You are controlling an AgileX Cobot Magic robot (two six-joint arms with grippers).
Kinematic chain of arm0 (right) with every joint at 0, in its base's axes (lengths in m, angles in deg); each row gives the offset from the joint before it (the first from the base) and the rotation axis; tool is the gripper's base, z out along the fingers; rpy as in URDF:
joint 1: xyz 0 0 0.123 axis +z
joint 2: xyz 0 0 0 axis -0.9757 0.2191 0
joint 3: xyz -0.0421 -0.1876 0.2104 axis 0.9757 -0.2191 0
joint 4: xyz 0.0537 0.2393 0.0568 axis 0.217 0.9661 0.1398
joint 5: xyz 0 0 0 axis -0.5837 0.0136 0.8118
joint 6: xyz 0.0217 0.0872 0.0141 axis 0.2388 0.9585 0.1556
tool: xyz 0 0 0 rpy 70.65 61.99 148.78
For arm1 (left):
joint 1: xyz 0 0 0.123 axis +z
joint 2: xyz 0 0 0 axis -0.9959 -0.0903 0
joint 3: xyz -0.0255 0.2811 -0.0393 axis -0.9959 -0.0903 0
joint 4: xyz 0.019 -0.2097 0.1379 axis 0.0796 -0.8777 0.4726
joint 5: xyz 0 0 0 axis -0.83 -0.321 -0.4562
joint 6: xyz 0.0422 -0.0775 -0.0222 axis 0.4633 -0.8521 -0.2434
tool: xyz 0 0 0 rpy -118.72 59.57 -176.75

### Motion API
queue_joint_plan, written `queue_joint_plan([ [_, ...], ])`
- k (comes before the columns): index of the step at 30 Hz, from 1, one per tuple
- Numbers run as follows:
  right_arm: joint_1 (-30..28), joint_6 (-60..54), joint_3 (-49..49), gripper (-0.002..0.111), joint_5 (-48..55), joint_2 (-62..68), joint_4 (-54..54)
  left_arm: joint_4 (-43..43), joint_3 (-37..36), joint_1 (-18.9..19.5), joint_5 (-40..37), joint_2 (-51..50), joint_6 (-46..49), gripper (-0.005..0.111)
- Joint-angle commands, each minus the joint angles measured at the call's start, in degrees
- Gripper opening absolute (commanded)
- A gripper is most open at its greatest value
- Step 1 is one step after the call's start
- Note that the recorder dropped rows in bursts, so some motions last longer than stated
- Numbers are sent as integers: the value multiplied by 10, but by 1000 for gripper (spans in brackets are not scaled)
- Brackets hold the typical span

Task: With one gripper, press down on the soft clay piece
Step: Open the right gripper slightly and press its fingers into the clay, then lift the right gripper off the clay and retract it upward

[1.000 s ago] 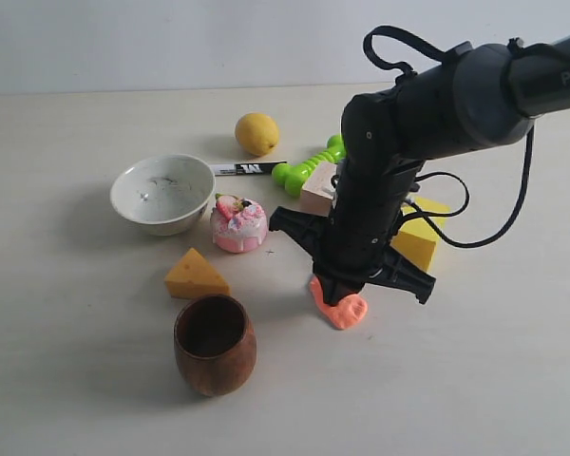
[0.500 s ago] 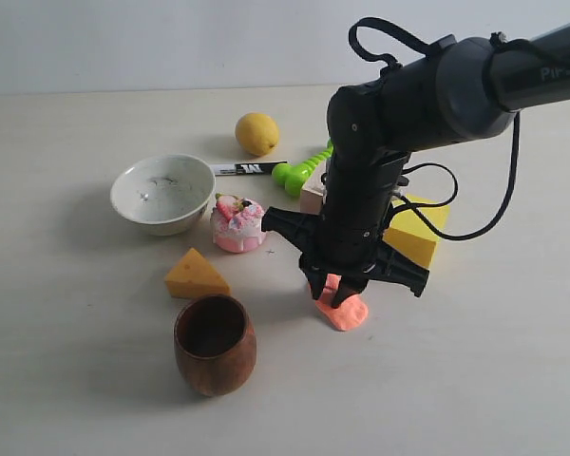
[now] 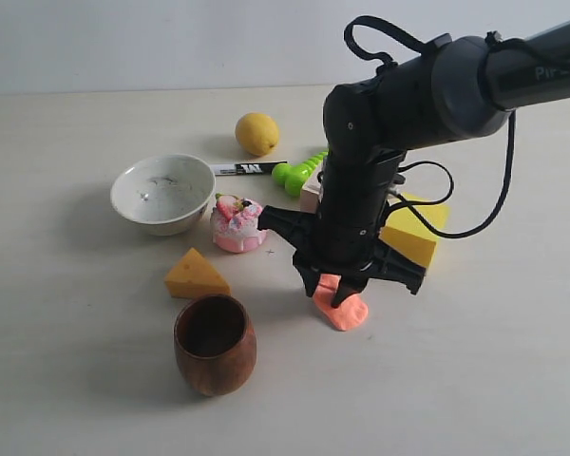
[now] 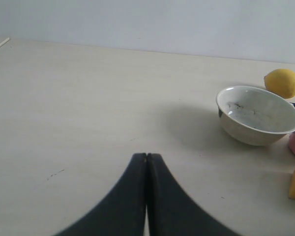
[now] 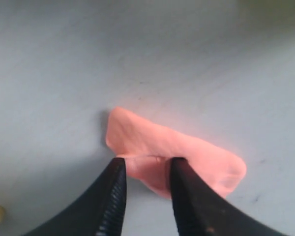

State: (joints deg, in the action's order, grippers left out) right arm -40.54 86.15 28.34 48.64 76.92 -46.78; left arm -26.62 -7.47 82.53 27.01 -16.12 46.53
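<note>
The soft clay piece (image 3: pixel 346 313) is a flat salmon-orange blob on the table, right of the wooden cup. My right gripper (image 3: pixel 329 293) points down onto its far edge. In the right wrist view the right black fingertip is over the clay (image 5: pixel 196 150) and the left one just at its edge, a narrow gap apart, with a fold of clay showing between them; the right gripper (image 5: pixel 146 164) is slightly open. My left gripper (image 4: pixel 147 157) is shut and empty over bare table, away from the clay, and does not show in the exterior view.
Around the clay stand a brown wooden cup (image 3: pixel 215 343), a yellow cheese wedge (image 3: pixel 196 275), a pink-and-white toy cake (image 3: pixel 238 225), a white bowl (image 3: pixel 161 193), a lemon (image 3: pixel 256 133), a green dumbbell toy (image 3: pixel 299 171), a wooden cube (image 3: pixel 313 193) and a yellow block (image 3: pixel 416 231).
The right arm has shifted slightly left and risen a little; more of the clay now shows below the fingertips. The left gripper has stayed shut and still.
</note>
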Motion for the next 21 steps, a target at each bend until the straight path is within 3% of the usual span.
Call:
queue_joint_plan([
  [1, 1, -7, 12, 34, 15, 0, -10, -4, 0, -3, 5, 4, -4, 0],
  [12, 1, -9, 12, 31, 14, 0, -10, -4, 0, -3, 5, 4, -4, 0],
  [21, 1, -10, 12, 15, 11, 0, -11, -4, 0, -3, 5, 4, -4, 0],
])
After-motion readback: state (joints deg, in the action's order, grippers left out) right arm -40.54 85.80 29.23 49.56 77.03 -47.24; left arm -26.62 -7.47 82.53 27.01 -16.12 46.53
